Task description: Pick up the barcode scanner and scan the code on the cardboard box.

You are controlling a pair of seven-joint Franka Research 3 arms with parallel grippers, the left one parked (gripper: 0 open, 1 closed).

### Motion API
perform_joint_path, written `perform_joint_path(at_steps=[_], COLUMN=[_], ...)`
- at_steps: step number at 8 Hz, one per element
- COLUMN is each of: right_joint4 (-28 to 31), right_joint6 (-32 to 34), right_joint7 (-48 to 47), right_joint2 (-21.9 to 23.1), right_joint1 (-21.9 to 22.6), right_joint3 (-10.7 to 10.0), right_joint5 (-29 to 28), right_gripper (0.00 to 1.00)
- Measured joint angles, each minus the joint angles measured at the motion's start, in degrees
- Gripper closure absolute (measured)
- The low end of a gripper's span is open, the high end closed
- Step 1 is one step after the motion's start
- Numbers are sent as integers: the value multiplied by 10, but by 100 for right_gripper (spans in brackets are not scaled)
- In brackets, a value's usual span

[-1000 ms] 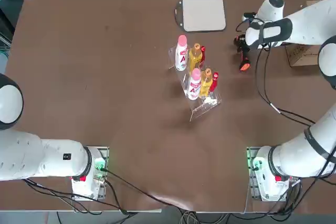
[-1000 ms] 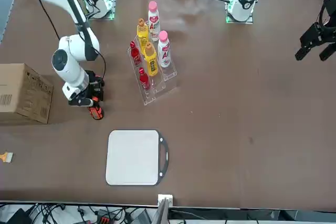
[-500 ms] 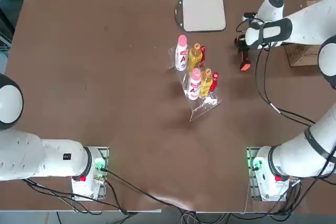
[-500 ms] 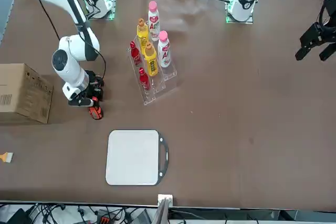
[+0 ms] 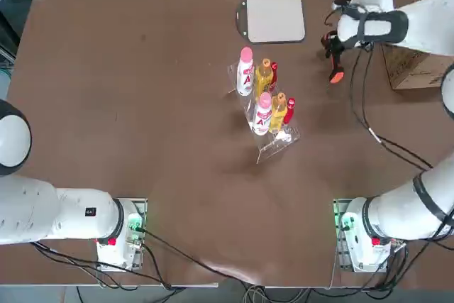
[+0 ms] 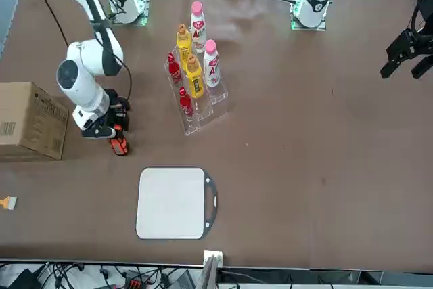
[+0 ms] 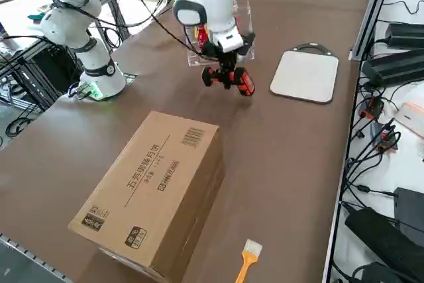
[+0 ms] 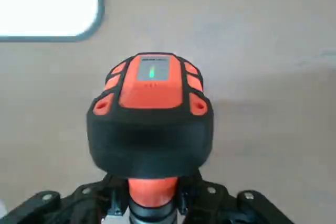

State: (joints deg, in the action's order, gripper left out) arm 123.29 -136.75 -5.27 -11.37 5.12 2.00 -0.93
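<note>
My right gripper (image 5: 332, 49) is shut on the handle of the barcode scanner (image 5: 335, 73), a black device with an orange-red tip. It holds the scanner (image 7: 233, 79) a little above the brown table, between the bottle rack and the cardboard box (image 7: 156, 183). In the wrist view the scanner's head (image 8: 151, 114) fills the middle, with a small green light on its orange top, and the fingers grip its stem at the gripper (image 8: 153, 203). The box (image 6: 30, 120) lies on its side by the table edge, a barcode label showing on its face. The gripper (image 6: 108, 126) hangs just beside the box.
A clear rack of red-capped, yellow and pink-capped bottles (image 5: 264, 104) stands mid-table. A flat grey square pad (image 5: 275, 17) lies near the far edge. A small orange-handled brush (image 7: 246, 260) lies by the box. Cables run along the table's right side.
The right arm has carried the scanner toward the table's far edge and slightly toward the box. The gripper stays shut on it.
</note>
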Motion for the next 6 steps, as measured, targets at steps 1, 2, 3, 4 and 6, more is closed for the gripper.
perform_joint_path(at_steps=[1,2,3,4,6], right_joint4=[-30,-61,-87,-104,-130], right_joint6=[78,147,193,214,219], right_joint7=[0,1,20,57,175], right_joint2=[38,71,94,107,106], right_joint1=[-6,-24,-53,-92,-186], right_joint3=[-3,-7,-9,-11,-15], right_joint5=[0,1,2,3,5], right_gripper=[57,57,57,57,57])
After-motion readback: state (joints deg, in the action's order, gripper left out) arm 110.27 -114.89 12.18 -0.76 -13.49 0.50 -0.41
